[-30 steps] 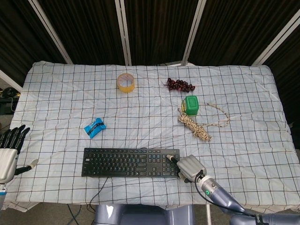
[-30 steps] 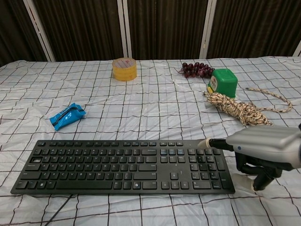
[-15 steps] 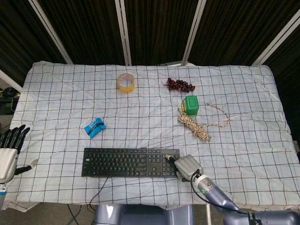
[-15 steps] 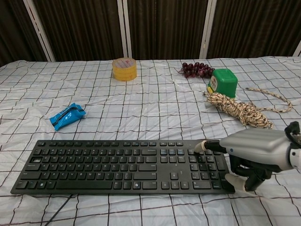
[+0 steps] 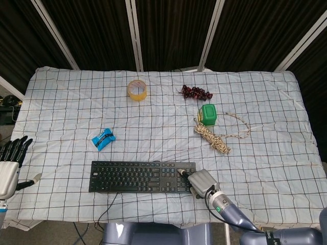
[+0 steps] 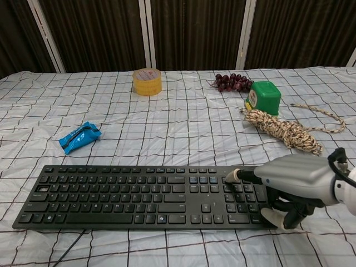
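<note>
Where black curtains hang, checked tablecloth [image 5: 76, 102] wrinkled.

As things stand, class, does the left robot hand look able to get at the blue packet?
Probably yes. The left robot hand is off the table's left edge, open, holding nothing, and only bare cloth lies between it and the blue packet. The keyboard sits nearer the front, out of that path.

Lighting is even and bright from overhead, with soft, short shadows. Both views are sharp, without glare. The dark backdrop stays unlit.
</note>
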`<state>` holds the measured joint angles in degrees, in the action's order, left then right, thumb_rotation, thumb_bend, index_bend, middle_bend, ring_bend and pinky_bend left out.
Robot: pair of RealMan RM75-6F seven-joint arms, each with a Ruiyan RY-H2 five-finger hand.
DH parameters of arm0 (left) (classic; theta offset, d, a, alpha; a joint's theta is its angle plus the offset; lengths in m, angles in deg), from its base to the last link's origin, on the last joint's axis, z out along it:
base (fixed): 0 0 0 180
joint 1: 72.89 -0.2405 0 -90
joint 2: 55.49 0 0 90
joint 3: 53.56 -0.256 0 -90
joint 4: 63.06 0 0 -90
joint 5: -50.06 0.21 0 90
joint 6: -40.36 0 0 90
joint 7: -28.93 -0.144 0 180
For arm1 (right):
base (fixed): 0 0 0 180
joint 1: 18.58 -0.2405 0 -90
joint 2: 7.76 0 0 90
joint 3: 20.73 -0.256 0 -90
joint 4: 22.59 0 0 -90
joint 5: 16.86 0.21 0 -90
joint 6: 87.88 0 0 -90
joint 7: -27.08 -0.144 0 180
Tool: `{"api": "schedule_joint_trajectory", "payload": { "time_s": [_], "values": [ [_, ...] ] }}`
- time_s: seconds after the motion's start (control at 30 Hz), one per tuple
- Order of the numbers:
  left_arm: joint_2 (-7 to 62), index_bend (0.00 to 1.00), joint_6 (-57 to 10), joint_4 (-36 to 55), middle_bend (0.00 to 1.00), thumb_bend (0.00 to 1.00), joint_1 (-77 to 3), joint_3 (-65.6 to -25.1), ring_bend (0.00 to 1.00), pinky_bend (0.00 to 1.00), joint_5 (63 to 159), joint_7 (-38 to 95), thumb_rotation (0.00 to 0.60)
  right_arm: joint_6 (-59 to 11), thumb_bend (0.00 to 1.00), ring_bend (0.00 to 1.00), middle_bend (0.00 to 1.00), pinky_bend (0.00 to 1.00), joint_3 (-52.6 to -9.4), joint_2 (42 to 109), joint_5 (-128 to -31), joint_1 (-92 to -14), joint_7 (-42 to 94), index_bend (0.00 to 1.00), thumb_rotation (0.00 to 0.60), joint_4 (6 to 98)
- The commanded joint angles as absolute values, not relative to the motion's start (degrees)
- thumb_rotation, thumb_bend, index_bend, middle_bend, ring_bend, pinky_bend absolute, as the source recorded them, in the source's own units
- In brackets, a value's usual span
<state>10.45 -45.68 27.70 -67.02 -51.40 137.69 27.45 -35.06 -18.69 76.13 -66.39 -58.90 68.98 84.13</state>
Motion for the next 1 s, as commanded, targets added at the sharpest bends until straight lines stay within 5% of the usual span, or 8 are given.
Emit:
{"api": "schedule_joint_trajectory", "payload": {
  "time_s": [0.03, 0.5, 0.73, 0.83, 1.0],
  "values": [
    [10.47, 0.00, -45.69, 27.67, 0.00, 0.12, -67.02, -51.39, 0.00, 0.00, 137.69, 27.44, 0.600, -34.59, 0.56, 0.93, 0.94, 0.82, -18.39, 76.51, -66.09, -59.21, 69.16, 0.08, 0.600, 84.26],
    [10.41, 0.00, -45.70, 27.71, 0.00, 0.12, -67.04, -51.39, 0.00, 0.00, 137.64, 27.52, 0.600, -30.54, 0.55, 0.93, 0.94, 0.82, -18.36, 77.20, -69.95, -58.89, 66.79, 0.09, 0.600, 83.84],
    [10.47, 0.00, -46.03, 27.67, 0.00, 0.12, -67.12, -51.25, 0.00, 0.00, 137.61, 27.37, 0.600, -23.25, 0.40, 0.84, 0.88, 0.76, -19.78, 75.22, -81.76, -55.75, 60.97, 0.08, 0.600, 83.52],
    [10.63, 0.00, -46.28, 27.62, 0.00, 0.12, -67.25, -51.19, 0.00, 0.00, 137.51, 27.33, 0.600, -19.14, 0.38, 0.71, 0.74, 0.68, -19.17, 73.08, -87.43, -53.32, 57.57, 0.07, 0.600, 83.59],
    [10.70, 0.00, -46.28, 27.62, 0.00, 0.12, -67.21, -51.26, 0.00, 0.00, 137.74, 26.88, 0.600, -14.47, 0.33, 0.32, 0.39, 0.44, -16.78, 68.35, -94.14, -49.08, 51.60, 0.05, 0.600, 83.47]
  ]
}}
